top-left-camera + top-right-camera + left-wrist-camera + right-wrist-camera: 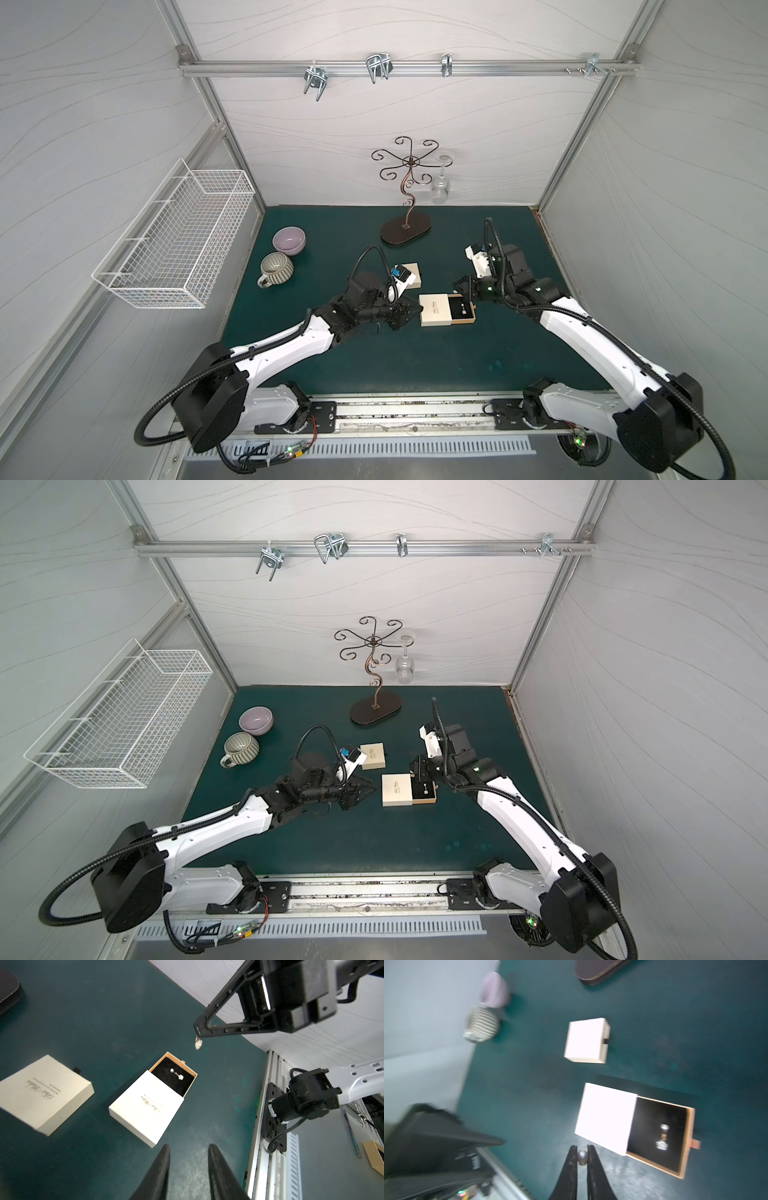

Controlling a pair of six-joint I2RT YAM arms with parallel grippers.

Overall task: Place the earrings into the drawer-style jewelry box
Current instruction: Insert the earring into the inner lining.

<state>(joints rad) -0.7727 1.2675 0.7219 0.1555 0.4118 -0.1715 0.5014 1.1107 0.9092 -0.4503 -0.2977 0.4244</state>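
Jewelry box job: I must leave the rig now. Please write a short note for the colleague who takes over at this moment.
Grippers: the right end effector is shut on one earring, in the air close to the open drawer. The left end effector is open and empty, beside the box sleeve.
Done: the drawer is pulled out and jewelry already lies on its black pad. It is one earring.
Left: lower the held earring onto the pad and release it.
A second box stands shut nearby.
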